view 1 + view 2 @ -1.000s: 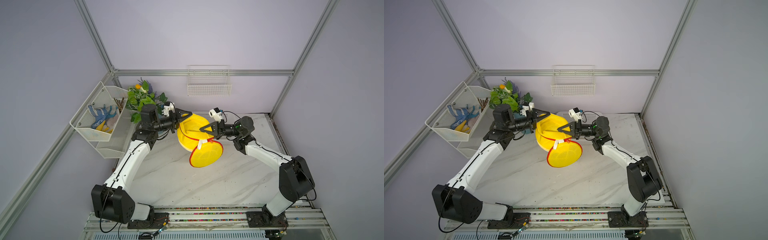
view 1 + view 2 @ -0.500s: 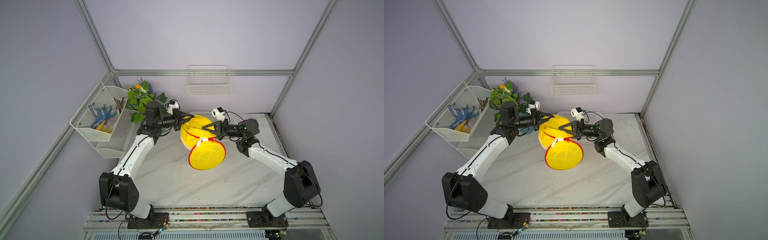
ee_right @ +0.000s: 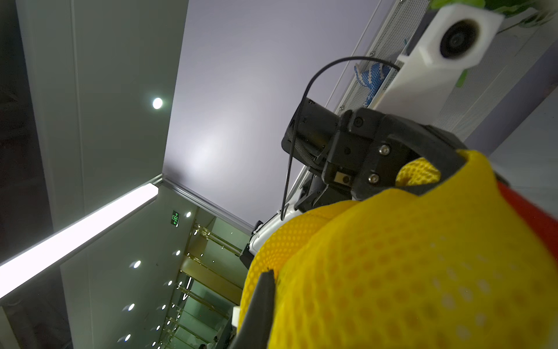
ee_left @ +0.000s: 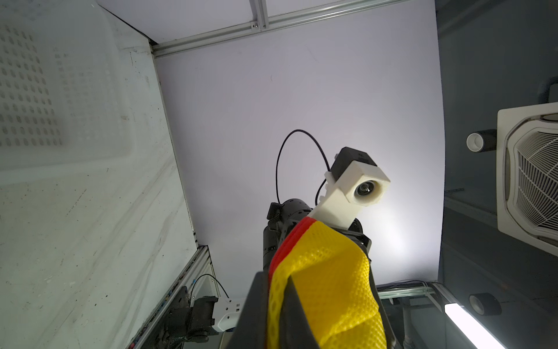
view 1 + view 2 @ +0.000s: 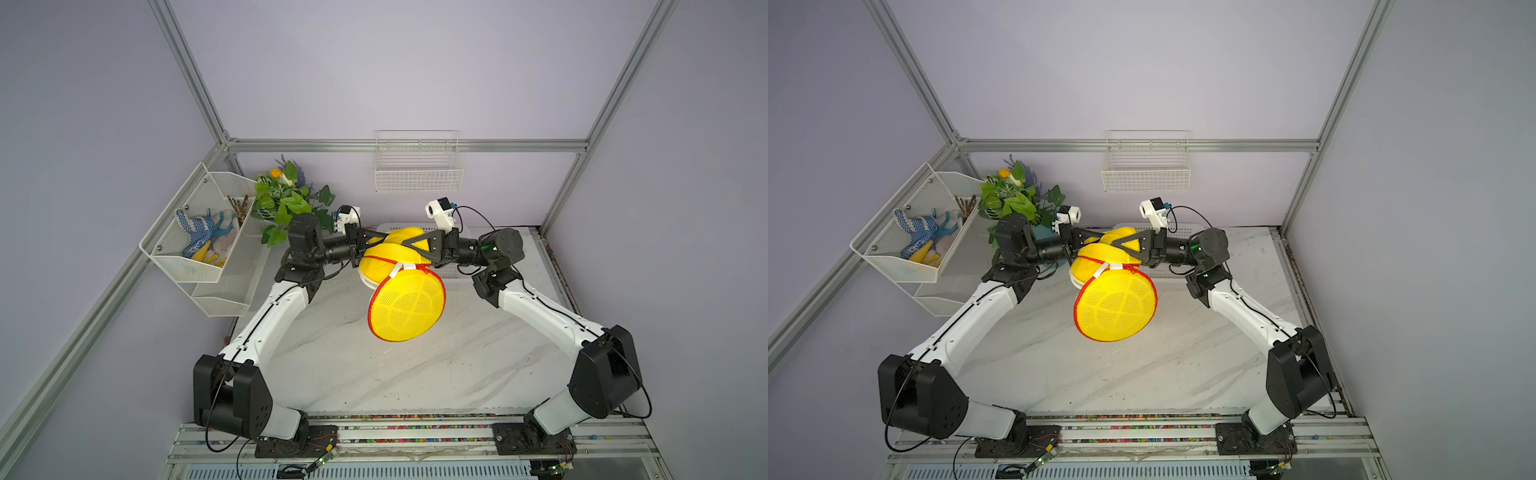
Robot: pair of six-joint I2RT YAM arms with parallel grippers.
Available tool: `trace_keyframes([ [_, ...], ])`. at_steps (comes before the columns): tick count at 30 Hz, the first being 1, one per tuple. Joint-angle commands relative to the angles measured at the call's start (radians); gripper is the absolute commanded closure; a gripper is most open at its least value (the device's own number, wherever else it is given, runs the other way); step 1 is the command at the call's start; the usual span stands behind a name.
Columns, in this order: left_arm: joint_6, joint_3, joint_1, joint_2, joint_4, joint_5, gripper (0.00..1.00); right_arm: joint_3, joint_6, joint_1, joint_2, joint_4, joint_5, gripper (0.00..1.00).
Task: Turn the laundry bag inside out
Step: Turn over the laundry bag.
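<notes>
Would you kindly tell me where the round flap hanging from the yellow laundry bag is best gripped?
I would pinch the flap at its lower red-trimmed edge, coming up from below at the front. It hangs from the laundry bag by its top, so that thin bottom rim is free for the jaws to close across, whereas the broad mesh face offers nothing to pinch.

Both top views peer steeply down from high over the front rail. They take in the whole marble bench, both arms and the back wall, in nearly the same frame shifted sideways. The left wrist view, tight behind the left pincer, faces the right wrist camera. The right wrist view, tight against the laundry bag, faces the left wrist camera.
</notes>
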Motion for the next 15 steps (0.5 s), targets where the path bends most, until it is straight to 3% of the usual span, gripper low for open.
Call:
trace_keyframes([
  [1, -0.022, -0.123, 0.019, 0.003, -0.072, -0.057, 0.88, 0.058, -0.350, -0.065, -0.160, 0.093, 0.208, 1.00],
  [8, -0.107, -0.197, 0.019, -0.099, -0.006, -0.057, 0.78, 0.069, -0.769, -0.086, -0.205, -0.235, 0.349, 1.00],
  [13, -0.189, -0.188, 0.016, -0.097, 0.091, -0.075, 0.76, 0.064, -1.049, -0.056, -0.220, -0.422, 0.486, 1.00],
  [15, -0.216, -0.176, 0.016, -0.089, 0.127, -0.082, 0.76, 0.056, -1.065, -0.051, -0.206, -0.408, 0.520, 1.00],
])
